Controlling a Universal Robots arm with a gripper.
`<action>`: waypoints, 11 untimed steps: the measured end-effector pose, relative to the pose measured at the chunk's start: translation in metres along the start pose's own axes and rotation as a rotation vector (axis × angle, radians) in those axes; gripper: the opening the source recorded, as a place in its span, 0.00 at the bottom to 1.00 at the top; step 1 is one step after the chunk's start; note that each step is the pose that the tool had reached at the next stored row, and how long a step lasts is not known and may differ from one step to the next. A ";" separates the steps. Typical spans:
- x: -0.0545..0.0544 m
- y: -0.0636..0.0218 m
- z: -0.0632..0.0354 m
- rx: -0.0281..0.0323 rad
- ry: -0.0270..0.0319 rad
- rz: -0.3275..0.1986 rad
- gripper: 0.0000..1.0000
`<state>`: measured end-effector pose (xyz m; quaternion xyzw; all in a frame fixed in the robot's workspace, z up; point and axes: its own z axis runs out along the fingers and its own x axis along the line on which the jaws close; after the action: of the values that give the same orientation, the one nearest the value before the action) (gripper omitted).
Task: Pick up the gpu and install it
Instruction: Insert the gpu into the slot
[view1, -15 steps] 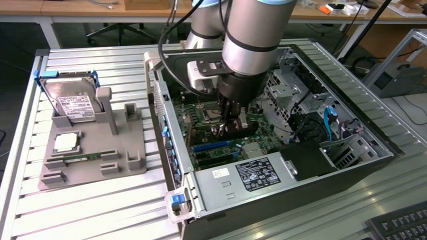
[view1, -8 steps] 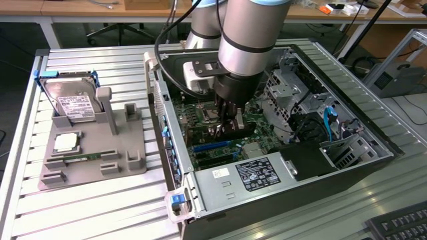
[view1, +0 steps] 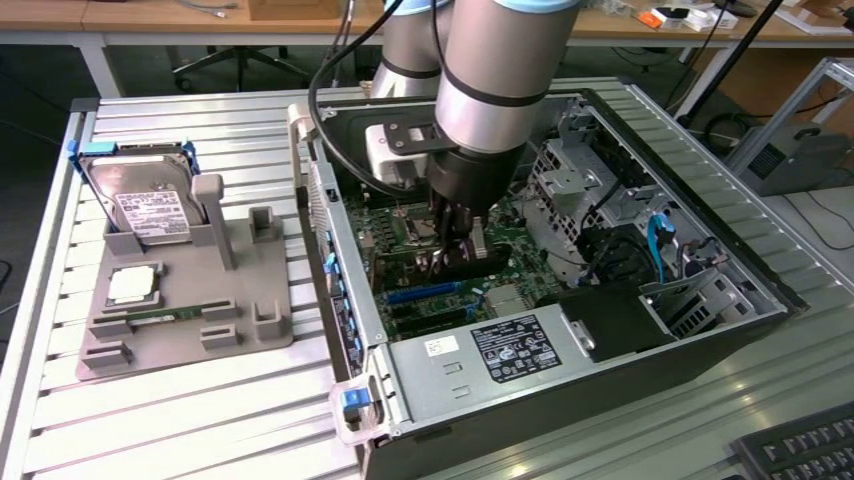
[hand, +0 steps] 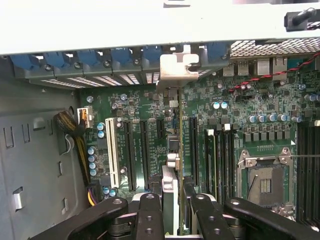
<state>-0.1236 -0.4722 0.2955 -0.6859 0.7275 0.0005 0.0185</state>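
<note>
Black steel computer case (view1: 694, 330) is lying open on your table as the arm is reaching inside; your gripper (hand: 172, 200) is clamping the gpu (hand: 172, 150) edge-on between its fingers, long axis running along the motherboard (hand: 240, 130) slots, bracket toward the rear wall.

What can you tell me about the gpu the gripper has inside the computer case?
The gpu is a thin card seen edge-on, standing upright over the green motherboard. A silvery metal bracket at its far end reaches the case's rear slot openings. The gripper clamps its near end between the fingers. It lines up with the long dark expansion slots; whether it is fully seated cannot be told.
</note>
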 end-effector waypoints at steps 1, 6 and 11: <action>0.000 0.0000 0.0002 0.0000 0.0000 0.000 0.27; 0.000 0.0000 0.0010 0.0000 0.0000 0.000 0.27; 0.000 0.0001 0.0017 0.0000 0.0000 0.000 0.27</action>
<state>-0.1236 -0.4719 0.2938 -0.6859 0.7275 0.0005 0.0184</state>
